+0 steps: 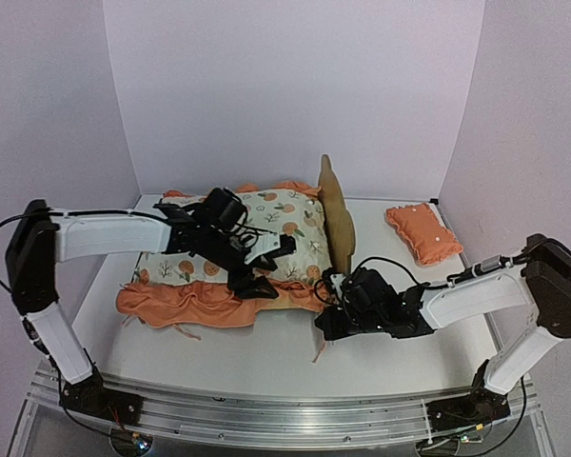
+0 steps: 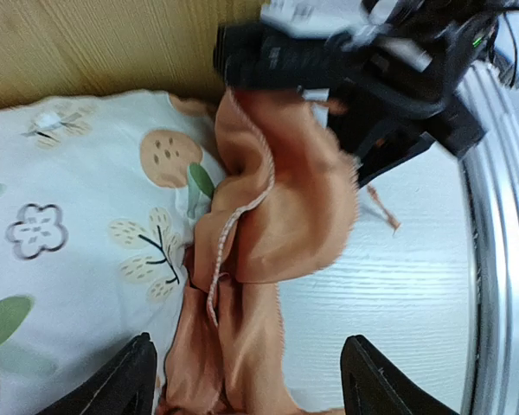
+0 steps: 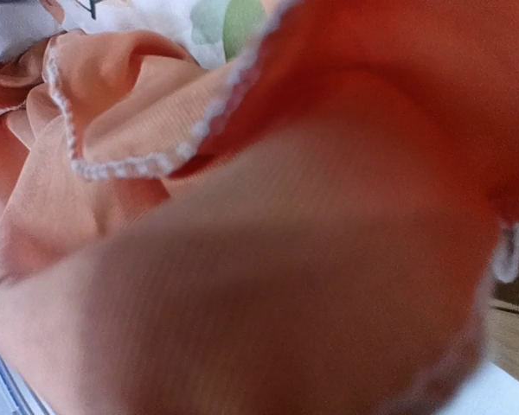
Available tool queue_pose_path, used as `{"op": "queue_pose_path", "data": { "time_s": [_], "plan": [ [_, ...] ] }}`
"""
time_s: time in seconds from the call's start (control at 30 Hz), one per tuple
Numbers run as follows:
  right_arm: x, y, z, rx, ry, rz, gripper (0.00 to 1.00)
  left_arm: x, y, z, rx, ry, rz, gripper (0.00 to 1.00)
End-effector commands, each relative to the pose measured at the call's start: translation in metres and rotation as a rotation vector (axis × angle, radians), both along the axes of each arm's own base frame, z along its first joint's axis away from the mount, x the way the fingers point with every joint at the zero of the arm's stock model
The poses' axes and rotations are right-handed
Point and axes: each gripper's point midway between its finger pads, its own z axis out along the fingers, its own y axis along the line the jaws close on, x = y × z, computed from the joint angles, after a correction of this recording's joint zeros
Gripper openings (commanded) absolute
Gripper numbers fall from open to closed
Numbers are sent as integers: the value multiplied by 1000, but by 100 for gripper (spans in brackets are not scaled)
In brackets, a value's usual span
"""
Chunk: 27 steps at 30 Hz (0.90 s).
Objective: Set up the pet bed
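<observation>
Mattress work is mostly done, as far as I can judge. The pet bed (image 1: pixel 338 214) stands in the middle of the table (image 1: pixel 266 367) with its headboard upright at the right end, and the printed mattress pad (image 1: pixel 276 224) lies over its base. The orange ruffle (image 1: pixel 195 305) hangs bunched over the near rail and looks not yet straightened. The small pillow (image 1: pixel 423 231) lies on the table, well apart from the bed, so it is probably left to place. The left gripper (image 2: pixel 255 385) hovers above the near edge of the pad with its fingers (image 2: pixel 125 380) wide apart, holding nothing; the ruffle lies between them. The right gripper (image 1: pixel 335 290) is at the near corner beside the headboard, closed, and seems to pinch a fold of the ruffle, which fills its own camera.
</observation>
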Motion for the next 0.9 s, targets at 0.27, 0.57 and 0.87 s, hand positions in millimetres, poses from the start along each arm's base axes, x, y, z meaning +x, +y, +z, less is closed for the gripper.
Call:
{"op": "queue_pose_path", "data": {
  "time_s": [0.27,0.57,0.87],
  "plan": [
    [-7,11,-2,81,170,-92,0,-107,-20,43,-322,209,123,72],
    [-13,17,7,170,272,-159,0,-145,-58,-43,-415,372,189,78],
    [-18,6,20,222,257,-177,0,-121,-79,-107,-421,401,438,71]
  ]
}}
